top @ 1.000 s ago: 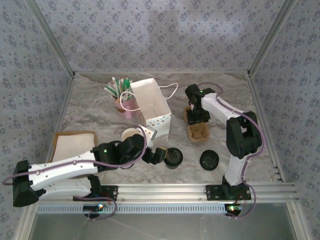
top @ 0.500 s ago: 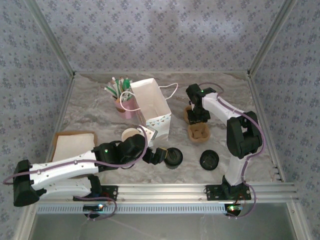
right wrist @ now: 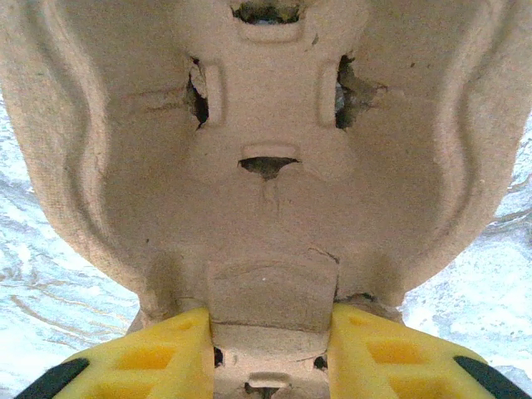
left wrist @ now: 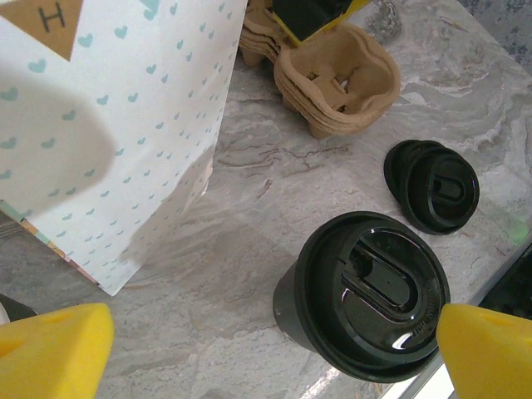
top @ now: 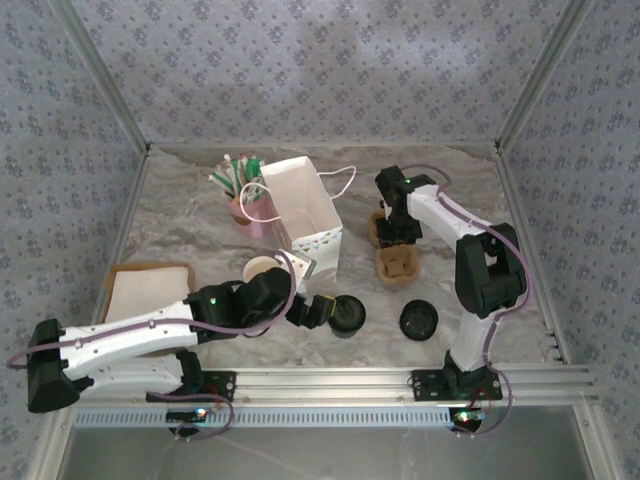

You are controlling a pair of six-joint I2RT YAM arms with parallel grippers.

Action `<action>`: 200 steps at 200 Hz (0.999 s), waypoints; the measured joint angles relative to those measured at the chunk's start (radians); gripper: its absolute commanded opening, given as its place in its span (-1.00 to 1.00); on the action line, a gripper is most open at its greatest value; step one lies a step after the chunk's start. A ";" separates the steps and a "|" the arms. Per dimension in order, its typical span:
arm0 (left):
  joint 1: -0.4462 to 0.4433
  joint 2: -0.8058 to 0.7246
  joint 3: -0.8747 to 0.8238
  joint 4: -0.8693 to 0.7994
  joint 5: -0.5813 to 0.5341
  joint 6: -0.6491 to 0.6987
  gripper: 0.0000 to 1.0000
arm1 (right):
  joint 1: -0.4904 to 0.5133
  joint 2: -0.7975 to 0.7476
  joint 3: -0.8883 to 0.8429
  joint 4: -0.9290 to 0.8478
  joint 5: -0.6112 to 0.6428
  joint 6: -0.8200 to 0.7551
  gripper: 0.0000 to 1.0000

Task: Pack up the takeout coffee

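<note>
Marble-patterned table inside wallpapered walls. The lidded cup stands upright near the front edge, just right of the left gripper and beyond its wide-open fingers. The left arm is much the nearer. A spare lid lies to the cup's right, and the bag stands beyond it. Well apart, far right, the right gripper pinches the carrier.
</note>
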 measured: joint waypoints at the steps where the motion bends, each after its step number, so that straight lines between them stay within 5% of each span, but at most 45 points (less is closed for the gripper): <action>1: 0.000 0.001 0.001 0.000 0.000 0.000 0.99 | 0.000 0.000 0.000 0.000 0.000 0.000 -0.24; 117: 0.000 0.008 0.040 -0.016 -0.003 0.000 0.99 | -0.023 -0.077 -0.008 -0.001 -0.037 0.000 -0.26; 200: 0.000 0.006 0.336 -0.239 -0.141 0.001 0.99 | -0.030 -0.261 -0.008 -0.024 -0.066 0.000 -0.26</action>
